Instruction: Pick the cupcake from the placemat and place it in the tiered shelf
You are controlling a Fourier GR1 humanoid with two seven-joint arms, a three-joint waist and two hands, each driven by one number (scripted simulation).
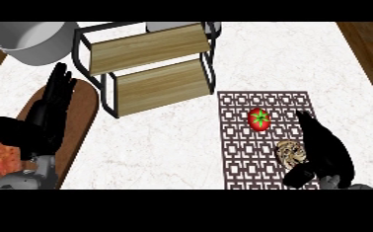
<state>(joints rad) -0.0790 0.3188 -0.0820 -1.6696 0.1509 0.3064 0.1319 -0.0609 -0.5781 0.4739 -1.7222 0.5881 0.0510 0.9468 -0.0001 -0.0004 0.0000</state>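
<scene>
On the surface point(291, 53), the tiered shelf point(149, 68) stands at eleven o'clock. The placemat point(247, 142) holds the cupcake point(290, 153) at five o'clock, right hand point(320, 147) curling beside it, not yet grasping. Light and crushable; grip the base sides.

The right hand point(322, 147) covers the right side of the cupcake point(290, 153), so only its left part shows, and whether the fingers actually touch it cannot be made out. The hand also hides part of the placemat point(241, 127) (its lower end is cut off by the picture's edge). A grey bowl point(33, 41) at the upper left is cropped. The left hand point(51, 102) hides part of a brown board point(80, 122).
</scene>
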